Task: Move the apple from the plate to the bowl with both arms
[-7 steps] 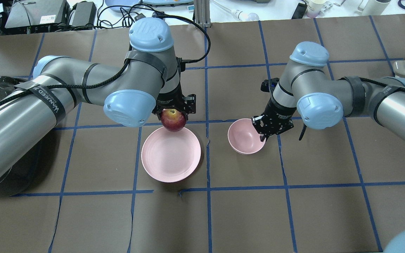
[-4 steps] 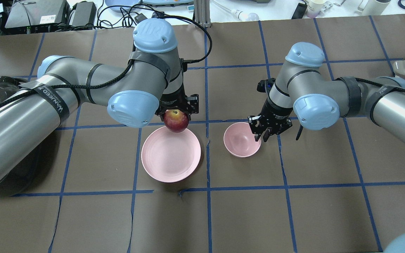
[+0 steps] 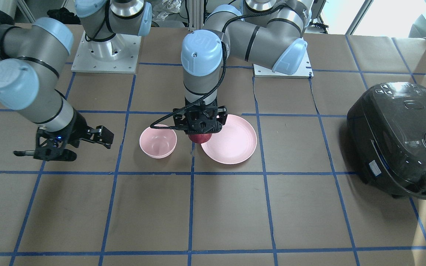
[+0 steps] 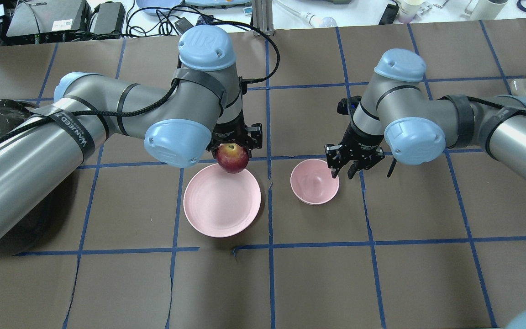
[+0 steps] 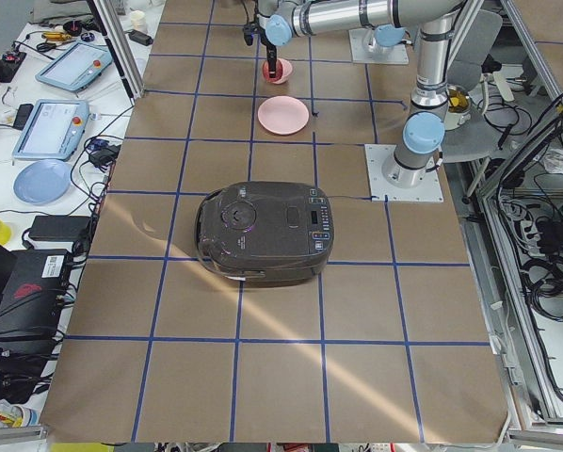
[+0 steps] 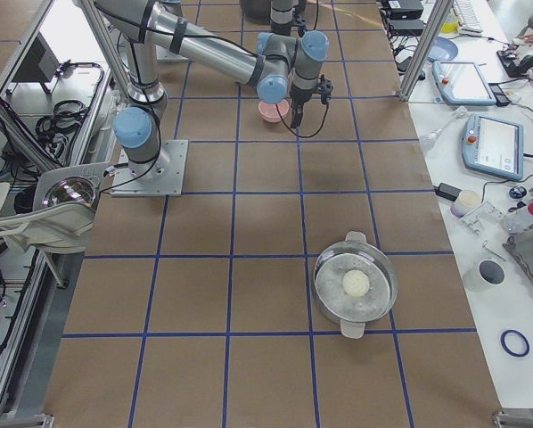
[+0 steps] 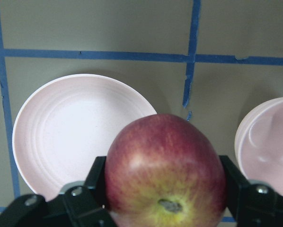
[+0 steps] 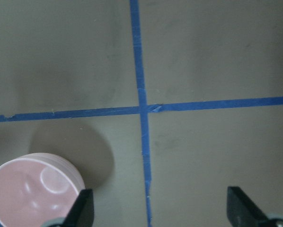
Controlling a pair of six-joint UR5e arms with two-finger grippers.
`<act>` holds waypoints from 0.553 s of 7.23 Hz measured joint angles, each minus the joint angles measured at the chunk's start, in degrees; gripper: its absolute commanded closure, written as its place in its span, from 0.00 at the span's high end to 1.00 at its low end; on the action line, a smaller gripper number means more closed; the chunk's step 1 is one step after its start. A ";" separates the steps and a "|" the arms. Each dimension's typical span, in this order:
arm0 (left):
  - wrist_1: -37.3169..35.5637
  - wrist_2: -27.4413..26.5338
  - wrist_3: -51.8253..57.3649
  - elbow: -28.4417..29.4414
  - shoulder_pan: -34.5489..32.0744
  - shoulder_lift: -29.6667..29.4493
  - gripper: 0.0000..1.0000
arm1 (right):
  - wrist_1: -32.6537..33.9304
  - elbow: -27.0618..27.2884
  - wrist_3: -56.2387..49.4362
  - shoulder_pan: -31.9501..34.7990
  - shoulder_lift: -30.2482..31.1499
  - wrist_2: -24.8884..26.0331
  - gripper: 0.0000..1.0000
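Across brown paper tabletop (image 4: 318, 274) gridded in blue tape: carrying step, by the look of it. Small round dark-red apple (image 4: 233, 160) clenched in left end effector (image 4: 234, 145), aloft over bowl-side rim of wide shallow pale-pink plate (image 4: 213, 210). Right end effector (image 4: 343, 174) released, empty, just beside small deep pale-pink bowl (image 4: 311, 187). Next, probably: carry sideways until centred over bowl, lower, let go gently.
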State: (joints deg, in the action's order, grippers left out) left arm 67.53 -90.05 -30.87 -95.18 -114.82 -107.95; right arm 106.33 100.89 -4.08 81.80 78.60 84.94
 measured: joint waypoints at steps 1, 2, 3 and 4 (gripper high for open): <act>-0.68 0.24 -3.32 1.94 -1.91 -1.84 0.37 | -2.37 -1.69 -2.47 -2.67 1.21 1.15 1.00; -0.97 0.40 -6.02 4.11 -3.72 -3.94 0.37 | -4.57 -2.74 -3.64 -4.10 2.77 2.94 1.00; -1.12 0.46 -8.34 6.15 -5.27 -5.96 0.37 | -5.84 -3.16 -4.06 -4.66 3.84 4.11 1.00; -1.21 0.64 -10.64 8.20 -6.64 -7.85 0.37 | -6.52 -3.28 -4.22 -4.92 4.33 4.61 1.00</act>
State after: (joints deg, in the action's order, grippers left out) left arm 66.32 -89.41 -41.51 -86.98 -121.45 -115.79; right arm 99.81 97.61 -8.30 76.88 82.93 89.55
